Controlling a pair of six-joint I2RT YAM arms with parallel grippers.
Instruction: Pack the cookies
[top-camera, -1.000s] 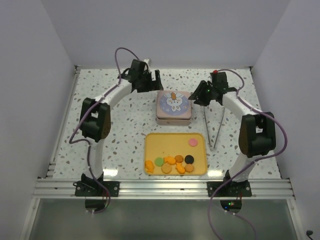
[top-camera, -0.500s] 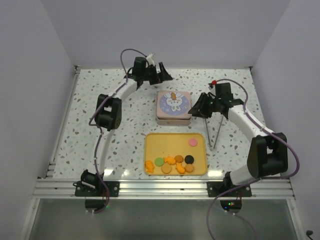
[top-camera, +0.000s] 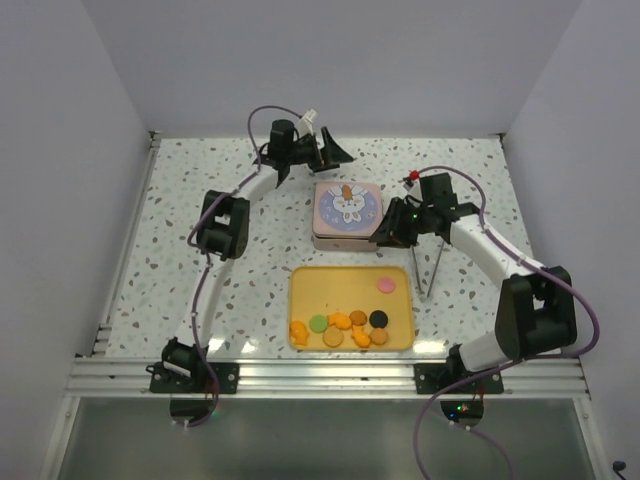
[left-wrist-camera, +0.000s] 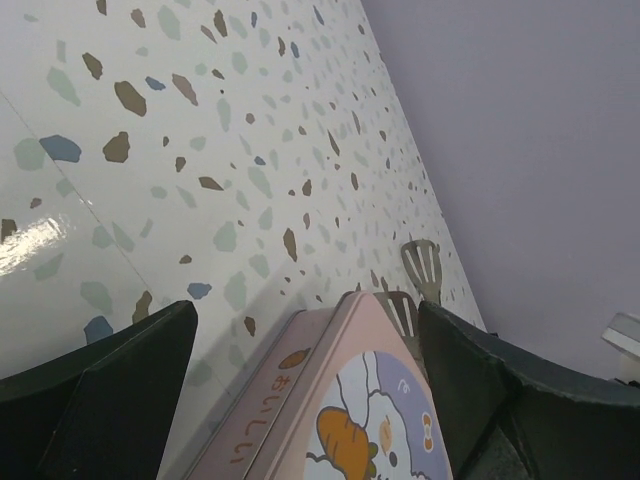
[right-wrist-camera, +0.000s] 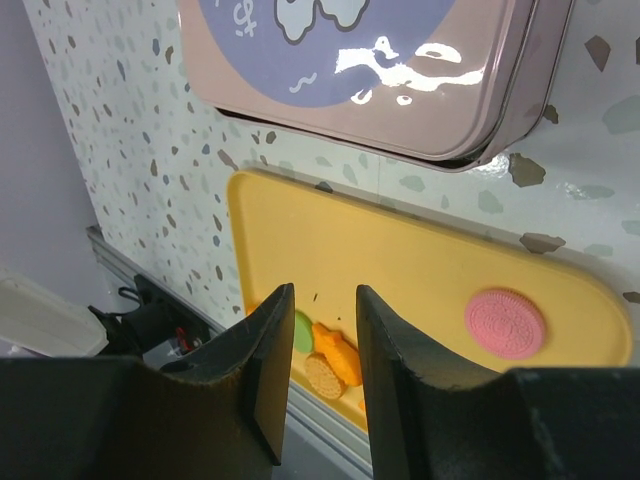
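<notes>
Left gripper (top-camera: 335, 150) gapes wide at the tin's (top-camera: 346, 212) far side; right gripper (right-wrist-camera: 325, 295), jaws slightly apart and empty, hovers beside it.

Tabletop (left-wrist-camera: 150, 150): speckled terrazzo-look surface, smooth and glossy, catching glare at left of left wrist view.
Tin (right-wrist-camera: 370, 70): pink lid looking like painted metal, glossy, mirroring bright highlights at top of right wrist view.
Tray (right-wrist-camera: 400, 270): yellow, plastic-looking, smooth, matt to satin.
Pink cookie (right-wrist-camera: 505, 323): matt, showing embossed pattern.
Tongs (left-wrist-camera: 421, 268): slotted ends looking metallic, giving dull sheen.
Right gripper fingers (right-wrist-camera: 250, 390): black, matt, plastic-looking.
Rail (top-camera: 320, 375) along bottom of top view: showing brushed metal look.
</notes>
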